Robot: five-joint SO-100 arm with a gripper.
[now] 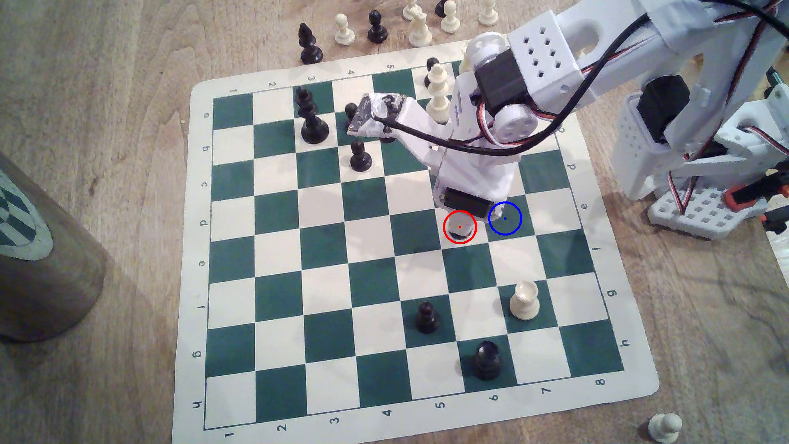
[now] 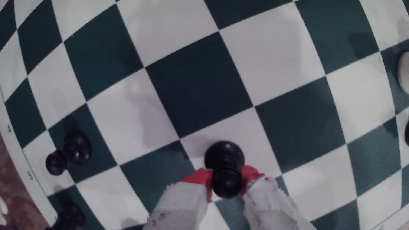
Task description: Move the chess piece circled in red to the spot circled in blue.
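The chess piece (image 2: 224,154), a glossy black pawn, stands on a white square with its round head between my red-tipped fingers (image 2: 197,178). My gripper (image 2: 225,181) is shut on the pawn's head, a pad pressing on each side. In the exterior view the gripper (image 1: 463,220) reaches down into the red ring, and only the pawn's dark base (image 1: 457,234) shows under it. The spot (image 1: 505,218), a dark green square with a blue ring and dot, lies one square toward the exterior view's right, and it holds no piece.
On the board (image 1: 277,256) stand black pawns (image 1: 360,156) (image 1: 427,318), a black rook (image 1: 486,360), a white rook (image 1: 524,301), a tall black piece (image 1: 311,115) and a white king (image 1: 437,92). Captured pieces (image 1: 375,27) line the far edge. The arm's base (image 1: 704,213) is at the right.
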